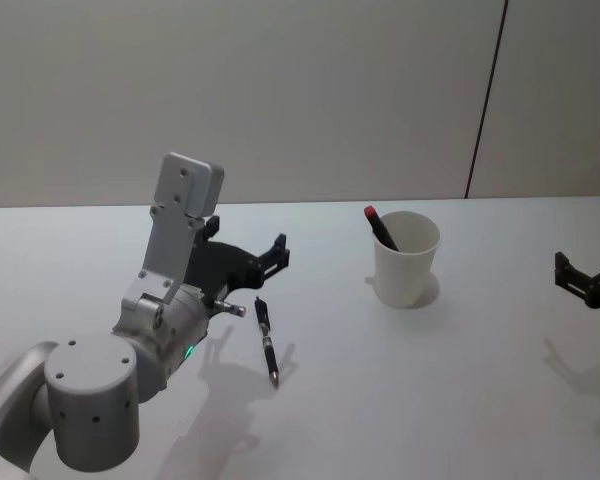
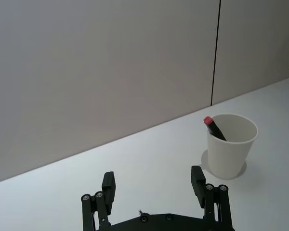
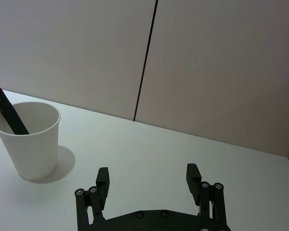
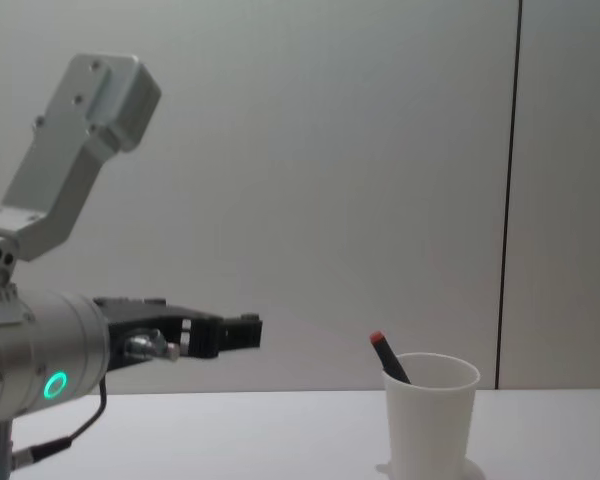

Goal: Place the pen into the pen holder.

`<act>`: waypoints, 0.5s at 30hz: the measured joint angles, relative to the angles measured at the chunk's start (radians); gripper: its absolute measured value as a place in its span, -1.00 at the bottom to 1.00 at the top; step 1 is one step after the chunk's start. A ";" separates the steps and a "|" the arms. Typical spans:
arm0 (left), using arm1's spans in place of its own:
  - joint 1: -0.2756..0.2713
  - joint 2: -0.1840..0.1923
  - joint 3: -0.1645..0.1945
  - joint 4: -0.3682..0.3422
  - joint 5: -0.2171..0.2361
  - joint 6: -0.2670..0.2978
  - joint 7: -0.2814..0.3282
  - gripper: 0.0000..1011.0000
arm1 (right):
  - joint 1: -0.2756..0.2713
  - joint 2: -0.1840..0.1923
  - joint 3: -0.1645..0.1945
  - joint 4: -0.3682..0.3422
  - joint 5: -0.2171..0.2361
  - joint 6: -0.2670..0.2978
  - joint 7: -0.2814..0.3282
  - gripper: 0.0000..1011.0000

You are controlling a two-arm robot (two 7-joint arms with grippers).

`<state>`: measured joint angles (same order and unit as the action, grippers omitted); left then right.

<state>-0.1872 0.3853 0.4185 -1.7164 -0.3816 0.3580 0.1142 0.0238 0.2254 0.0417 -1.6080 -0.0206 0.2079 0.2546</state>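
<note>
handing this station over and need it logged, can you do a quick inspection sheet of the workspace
Surface: white table, smooth.
Job's things: pen holder upright, red-capped pen leaning inside; second pen lying flat on the table, left of the holder.
Clutter: nothing seen.
Hands: left hand open, empty, raised beside the lying pen; right hand open, empty, right of the holder.
Cables: thin cable under the left arm.
Surroundings: plain wall with a dark vertical seam.
</note>
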 joint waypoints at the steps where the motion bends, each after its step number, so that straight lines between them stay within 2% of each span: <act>1: 0.000 -0.002 0.000 0.001 -0.004 0.017 0.000 0.98 | 0.000 0.000 0.000 0.000 0.000 0.000 0.000 0.98; 15: -0.013 -0.031 -0.002 0.049 -0.049 0.153 0.005 0.98 | 0.000 0.000 0.000 0.000 0.000 0.000 0.000 0.98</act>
<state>-0.1999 0.3541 0.4167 -1.6674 -0.4302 0.5113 0.1187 0.0239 0.2254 0.0417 -1.6080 -0.0206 0.2079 0.2546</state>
